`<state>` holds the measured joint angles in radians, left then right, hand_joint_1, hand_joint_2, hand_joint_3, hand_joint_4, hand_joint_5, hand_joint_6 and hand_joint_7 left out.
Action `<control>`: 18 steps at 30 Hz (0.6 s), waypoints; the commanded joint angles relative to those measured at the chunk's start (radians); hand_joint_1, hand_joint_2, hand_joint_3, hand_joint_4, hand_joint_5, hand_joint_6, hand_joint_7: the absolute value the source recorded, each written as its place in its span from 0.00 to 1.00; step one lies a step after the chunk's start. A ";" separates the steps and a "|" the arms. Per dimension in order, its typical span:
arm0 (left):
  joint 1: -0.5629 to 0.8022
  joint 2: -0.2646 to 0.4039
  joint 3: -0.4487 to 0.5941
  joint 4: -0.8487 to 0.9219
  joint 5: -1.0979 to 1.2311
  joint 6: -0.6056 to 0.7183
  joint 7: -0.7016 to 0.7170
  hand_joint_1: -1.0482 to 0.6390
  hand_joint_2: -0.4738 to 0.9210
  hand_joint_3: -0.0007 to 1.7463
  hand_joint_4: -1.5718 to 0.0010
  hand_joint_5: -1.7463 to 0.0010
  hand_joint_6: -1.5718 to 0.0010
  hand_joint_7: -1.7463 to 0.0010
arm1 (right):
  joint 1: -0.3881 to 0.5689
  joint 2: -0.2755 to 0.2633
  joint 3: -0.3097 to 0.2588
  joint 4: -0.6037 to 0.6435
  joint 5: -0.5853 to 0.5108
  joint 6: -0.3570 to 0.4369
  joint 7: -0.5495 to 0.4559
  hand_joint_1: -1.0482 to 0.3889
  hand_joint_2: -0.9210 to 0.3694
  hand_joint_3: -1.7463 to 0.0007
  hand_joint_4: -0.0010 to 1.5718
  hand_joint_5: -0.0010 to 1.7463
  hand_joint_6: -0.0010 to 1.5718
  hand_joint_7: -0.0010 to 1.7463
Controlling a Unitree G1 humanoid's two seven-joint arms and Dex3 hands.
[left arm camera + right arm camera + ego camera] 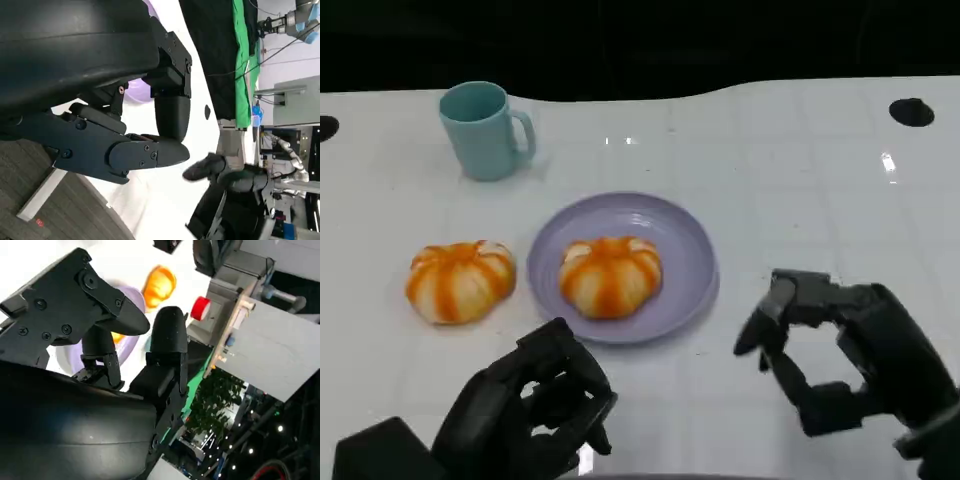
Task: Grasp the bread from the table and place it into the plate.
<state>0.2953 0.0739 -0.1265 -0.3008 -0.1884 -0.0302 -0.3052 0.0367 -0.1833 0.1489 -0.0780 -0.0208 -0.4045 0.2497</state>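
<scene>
We list one bread (611, 276) on the plate (695, 262), another bread (460, 281) left of it on the bench (800, 180); left hand (535, 405) seemingly curled and empty, right hand (830, 350) mostly closed, should approach from above.

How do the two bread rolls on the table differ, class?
The left bread roll sits on the bare white table; the right bread roll lies inside the purple plate. The left one is nearer the teal mug. Both are round, pumpkin-shaped, with orange and pale stripes, and neither is held by a hand.
</scene>
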 commanded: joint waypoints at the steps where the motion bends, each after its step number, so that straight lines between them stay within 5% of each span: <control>1: 0.006 0.011 0.004 -0.004 0.008 0.000 0.005 0.33 1.00 0.26 0.58 0.00 0.72 0.02 | 0.082 -0.041 -0.045 -0.078 0.022 0.025 0.017 0.64 0.44 0.19 0.53 1.00 0.52 0.81; 11: -0.001 0.020 0.027 0.013 -0.012 -0.005 -0.011 0.33 1.00 0.25 0.59 0.00 0.72 0.02 | 0.213 -0.025 -0.068 -0.183 -0.008 0.090 -0.016 0.65 0.43 0.20 0.52 1.00 0.48 0.82; 18: -0.003 0.027 0.034 0.025 -0.005 -0.023 -0.019 0.33 1.00 0.25 0.58 0.00 0.72 0.02 | 0.222 -0.007 -0.072 -0.133 -0.050 0.052 -0.053 0.65 0.42 0.21 0.53 1.00 0.47 0.82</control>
<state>0.2932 0.0829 -0.1037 -0.2819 -0.1940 -0.0406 -0.3166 0.2553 -0.1933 0.0878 -0.2333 -0.0614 -0.3316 0.2156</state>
